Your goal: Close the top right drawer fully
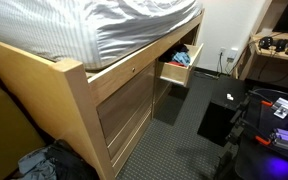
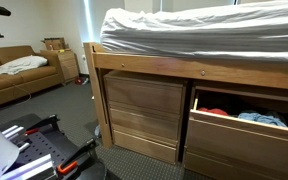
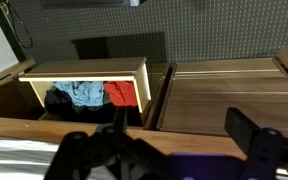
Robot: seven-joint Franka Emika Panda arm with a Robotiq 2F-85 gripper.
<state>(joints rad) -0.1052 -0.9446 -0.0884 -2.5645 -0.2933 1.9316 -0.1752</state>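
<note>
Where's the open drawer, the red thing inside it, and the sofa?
top right drawer (image 3: pixel 84 70): wrist view, on its pale front panel.
red cloth (image 3: pixel 125 95): wrist view, on its middle.
sofa (image 2: pixel 4 88): in an exterior view, on the seat's front.

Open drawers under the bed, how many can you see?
1: the top right drawer, pulled out below the mattress, with blue and red clothes inside. The drawer fronts beside it look shut; others may be hidden out of view.
</note>
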